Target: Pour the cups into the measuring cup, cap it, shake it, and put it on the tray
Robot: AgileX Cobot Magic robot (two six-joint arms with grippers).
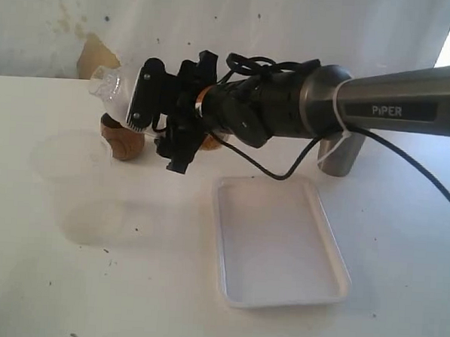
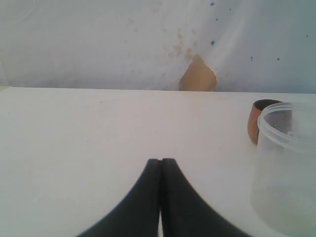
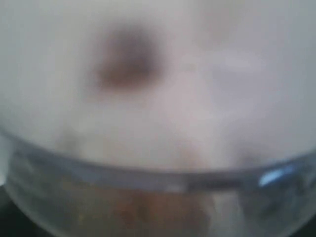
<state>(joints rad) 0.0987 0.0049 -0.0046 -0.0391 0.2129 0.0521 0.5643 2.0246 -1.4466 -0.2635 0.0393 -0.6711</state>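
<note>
One tray point(image 1: 274, 239), wooden cup point(image 1: 124, 140), tumbler point(image 1: 337, 155), measuring cup point(image 3: 163, 187).

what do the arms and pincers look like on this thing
The right arm is a grey metal tube with a dark strip reading PiPER in white, then a bulky black wrist. Black cables loop off it. The right pincer is black. The left pincer shows two smooth black curved fingers.

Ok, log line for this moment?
right end effector: gripping clear cup, by wooden cup | left end effector: shut, empty | tray: empty
</note>
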